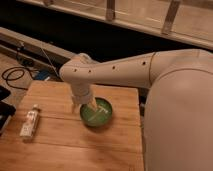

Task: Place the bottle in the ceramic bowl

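First, the count: one bottle (30,122), one ceramic bowl (103,120), one white arm (125,72) ending in one gripper (92,106). Surface is a single wooden table (75,147), pale brown, built of planks whose seams run left to right; it fills the lower left and centre of the frame. Behind it, a dark band of wall or floor crosses the upper half. Along the top runs a lighter ledge with upright metal posts (110,10). A dark cable (12,75) loops on the floor at the left edge, above the table's far corner, and a dark object (4,110) sits at the far left edge beside the table. The arm enters from the right, its bulky white body filling the lower right, and bends down at a rounded joint above centre. The gripper points down into the bowl, over the left part of its inside. It is partly open and holds nothing. Bowl: small, round, glossy green, dark rim, pale streaks inside; sits just right of the table's centre. Bottle: slender, whitish, pale label, narrow whitish tip pointing toward the top of the frame; lies flat on the wood near the table's left edge, well apart from bowl and gripper.
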`<state>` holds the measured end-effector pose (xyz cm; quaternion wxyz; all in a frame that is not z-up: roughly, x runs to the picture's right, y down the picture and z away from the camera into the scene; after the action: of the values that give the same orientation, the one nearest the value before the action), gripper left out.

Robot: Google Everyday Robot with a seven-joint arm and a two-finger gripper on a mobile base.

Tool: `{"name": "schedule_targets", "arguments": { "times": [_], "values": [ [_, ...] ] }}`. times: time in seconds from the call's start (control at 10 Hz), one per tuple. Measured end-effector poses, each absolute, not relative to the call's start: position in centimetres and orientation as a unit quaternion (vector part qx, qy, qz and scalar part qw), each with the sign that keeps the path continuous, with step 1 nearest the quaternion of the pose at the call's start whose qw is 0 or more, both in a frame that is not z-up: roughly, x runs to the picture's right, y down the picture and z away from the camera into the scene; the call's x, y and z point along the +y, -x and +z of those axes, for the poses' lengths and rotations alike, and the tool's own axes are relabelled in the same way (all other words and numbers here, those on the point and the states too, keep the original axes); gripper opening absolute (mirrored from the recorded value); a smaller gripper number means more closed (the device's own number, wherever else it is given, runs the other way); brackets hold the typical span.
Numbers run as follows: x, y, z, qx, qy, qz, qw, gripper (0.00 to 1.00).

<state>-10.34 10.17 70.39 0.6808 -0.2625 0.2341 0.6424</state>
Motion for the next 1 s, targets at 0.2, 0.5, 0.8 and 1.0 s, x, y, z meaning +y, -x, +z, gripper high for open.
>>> {"name": "schedule_targets", "arguments": {
  "times": [0.2,0.5,0.8,1.0],
  "values": [
    [10.0,10.4,70.4,0.233,0.262,0.642,0.681,0.65],
    [8.5,12.5,70.4,0.21,0.256,0.616,0.714,0.65],
    [8.1,19.5,71.2,0.172,0.273,0.581,0.748,0.65],
    [8.4,22.0,71.3,0.153,0.286,0.572,0.754,0.65]
  ]
}}
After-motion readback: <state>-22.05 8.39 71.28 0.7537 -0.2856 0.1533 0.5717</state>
